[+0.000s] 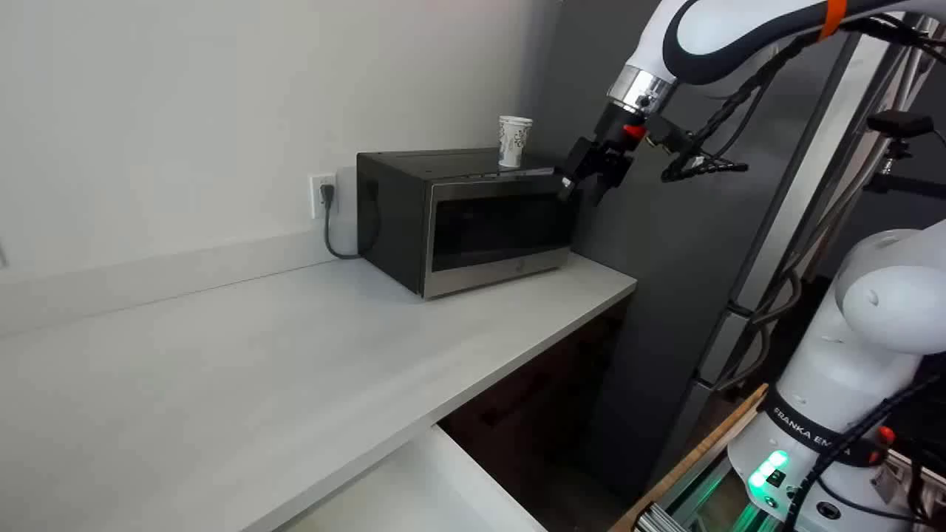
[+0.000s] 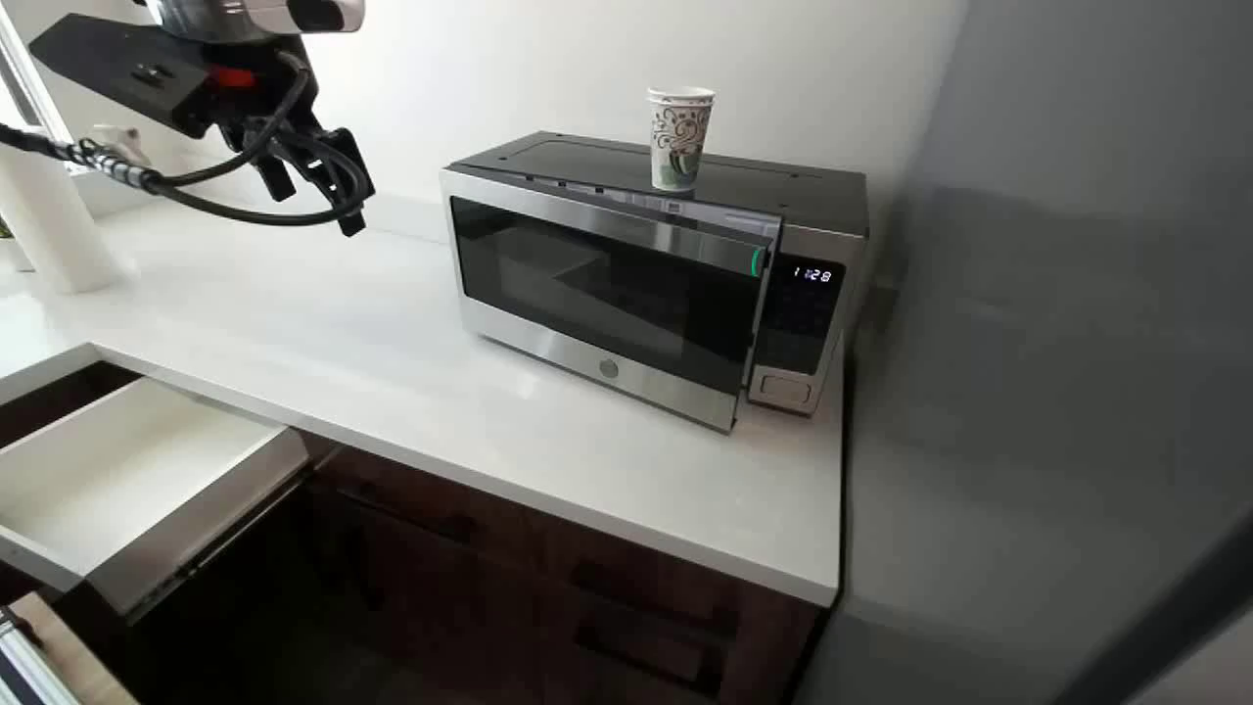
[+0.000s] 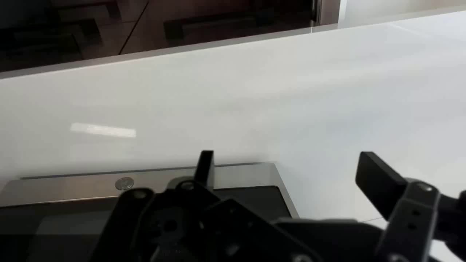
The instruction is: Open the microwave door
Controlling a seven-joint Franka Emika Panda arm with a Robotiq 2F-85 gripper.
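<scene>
Gripper [image 3: 287, 158] up in the air, jaws spread wide — and there's the microwave [image 2: 654, 269] on the white countertop [image 2: 343, 313], its door [image 2: 602, 299] slightly ajar, jutting out ahead of the control panel [image 2: 805, 318] — stacked paper cups [image 2: 680, 142] on top.

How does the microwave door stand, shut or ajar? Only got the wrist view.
Observer: Ajar. In an exterior view, the free edge of the microwave door stands out from the control panel.
Operator: Anything on top?
Observer: Yes, a patterned paper cup, maybe a nested stack, stands upright on the microwave.
Operator: Jaws touching the door?
Observer: No, an exterior view shows a gap between the jaws and the microwave door.
</scene>
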